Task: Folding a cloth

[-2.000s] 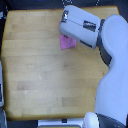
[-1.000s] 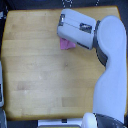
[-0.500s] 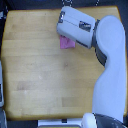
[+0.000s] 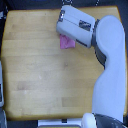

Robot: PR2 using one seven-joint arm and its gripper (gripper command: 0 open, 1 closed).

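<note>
Right now I see the cloth (image 4: 66, 42) lying on the wooden bench (image 4: 45, 75), up near the bench's far edge and toward the exterior view's right half of the top. It reads as a small pink-magenta patch, rumpled rather than flat, and only its lower part shows. The rest is covered by the grey and white body of the arm, which reaches in from the exterior view's right and slants across the cloth's upper side. The gripper (image 4: 62, 34) sits at the end of that body, directly over the cloth's upper edge, with dark parts showing at its tip. From this angle I cannot tell whether its jaws are spread or closed, or whether they have any fabric between them; the picture is too coarse and the housing hides the fingertips. The white upper arm (image 4: 109, 75) runs down the exterior view's right side, overlapping the bench's edge.
</note>
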